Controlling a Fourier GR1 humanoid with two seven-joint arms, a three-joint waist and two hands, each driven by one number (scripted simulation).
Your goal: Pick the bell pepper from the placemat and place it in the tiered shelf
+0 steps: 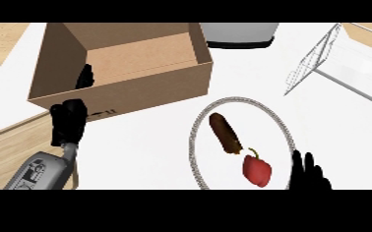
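Right hand (309, 173) open, fingers straight, just right of bell pepper (257, 171) on placemat (195, 142); risk: sideways contact rolling it leftward into brown item (225, 133) before grasp.

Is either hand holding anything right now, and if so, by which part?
Nothing is held. The right hand is open beside the bell pepper on the placemat, not around it. The left hand rests by the cardboard box, fingers relaxed.

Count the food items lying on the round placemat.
2. A red bell pepper lies near the placemat's lower right, close to the right hand. A brown elongated food item lies at the middle. Nothing appears hidden.
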